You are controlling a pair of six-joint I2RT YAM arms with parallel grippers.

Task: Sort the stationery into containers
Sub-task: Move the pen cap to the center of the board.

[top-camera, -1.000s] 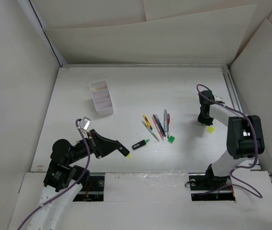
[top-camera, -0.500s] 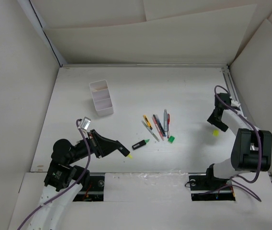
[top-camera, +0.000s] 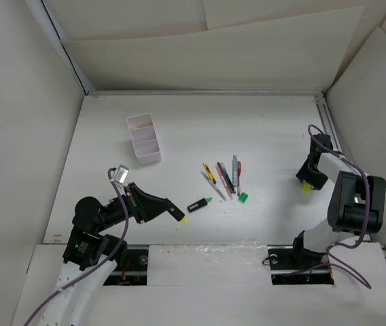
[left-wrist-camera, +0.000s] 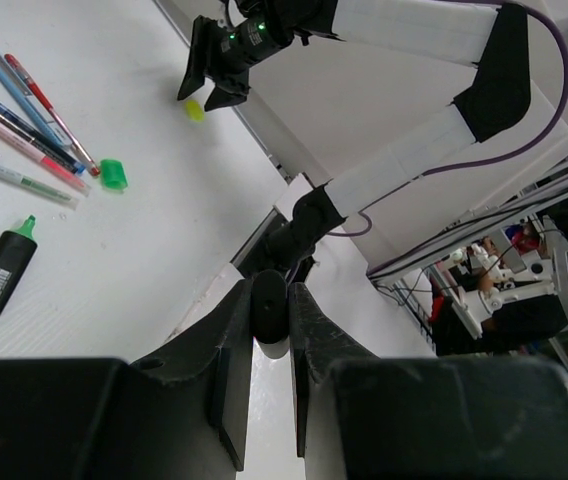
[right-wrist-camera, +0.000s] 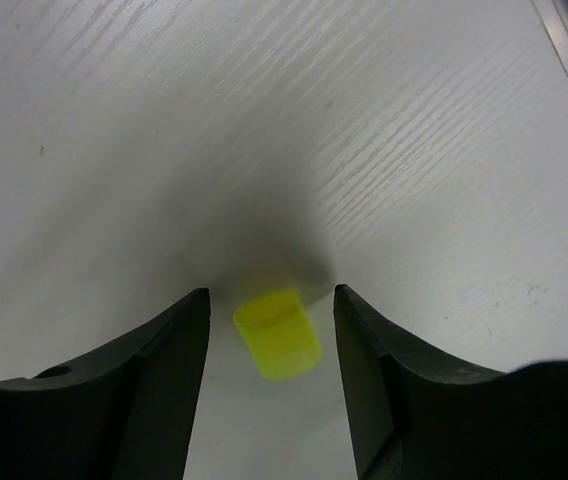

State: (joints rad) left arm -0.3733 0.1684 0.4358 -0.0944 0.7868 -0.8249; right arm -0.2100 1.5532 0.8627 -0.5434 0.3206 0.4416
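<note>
Right side first: the right end effector [right-wrist-camera: 269, 293] hangs low over the white desk [right-wrist-camera: 114, 120] with its jaws spread wide. The small yellow plastic cap [right-wrist-camera: 279, 333] lies on the desk in the gap between the two black fingers [right-wrist-camera: 154, 390]. From the wrist view, neither finger touches it, and there is daylight on both sides. Seen from above, that cap is far out on the right of the desk, near the metal rail [top-camera: 329, 129] and well apart from the rest of the stationery.

Over on the left, the left end effector [top-camera: 177, 215] is clamped tight on a stubby black highlighter with a yellow tip [top-camera: 183, 221]. The yellow tip pokes out past the fingers, close to the near edge of the desk. The wrist camera shows the dark barrel pinched squarely between the two fingers. Whether the tip touches the desk, I cannot tell.

In the middle, a loose fan of thin pens [top-camera: 223, 176] in yellow, grey, red and blue lies side by side. A small green plastic cap [top-camera: 243, 197] sits just beside their near ends. A second stubby black highlighter with a green tip [top-camera: 198, 204] lies flat to the left of that cap, between the pens and the left end effector.

The white rectangular plastic box with three compartments [top-camera: 144, 139] stands further back on the left, well apart from the pens.
</note>
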